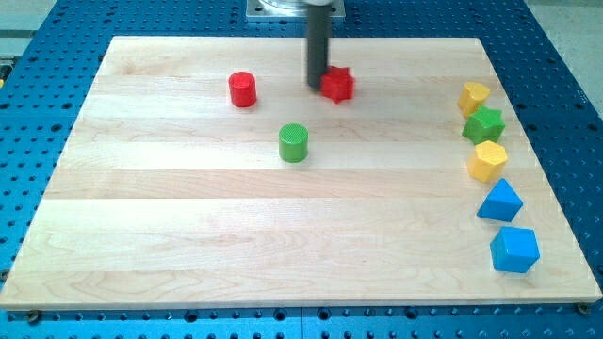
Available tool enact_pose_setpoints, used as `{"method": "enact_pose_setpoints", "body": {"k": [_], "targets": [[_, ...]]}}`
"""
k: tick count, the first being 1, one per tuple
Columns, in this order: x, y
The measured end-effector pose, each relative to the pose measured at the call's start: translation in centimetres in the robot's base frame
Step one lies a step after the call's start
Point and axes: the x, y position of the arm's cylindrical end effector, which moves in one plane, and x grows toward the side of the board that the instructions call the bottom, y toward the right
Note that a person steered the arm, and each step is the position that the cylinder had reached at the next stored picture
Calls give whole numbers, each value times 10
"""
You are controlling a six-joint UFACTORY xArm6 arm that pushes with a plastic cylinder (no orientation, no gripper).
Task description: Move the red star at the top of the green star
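Note:
The red star (337, 85) lies near the view's top centre of the wooden board. My tip (317, 87) stands right at its left side, touching or nearly touching it. The green star (483, 123) sits at the view's right edge, between two yellow blocks, far to the right of the red star and a little lower.
A red cylinder (243, 89) is left of my tip. A green cylinder (294, 143) lies below it. On the right side stand a yellow block (474, 96), another yellow block (487, 161), a blue block (499, 201) and a blue cube (514, 250).

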Motion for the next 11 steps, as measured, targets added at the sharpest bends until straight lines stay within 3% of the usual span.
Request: {"method": "enact_pose_setpoints", "body": {"k": [1, 2, 4, 5, 6, 7, 8, 10, 11], "targets": [[1, -4], [27, -45], [29, 83], [45, 70], [55, 98], [13, 126], [-5, 97], [-42, 125], [-35, 143]]}}
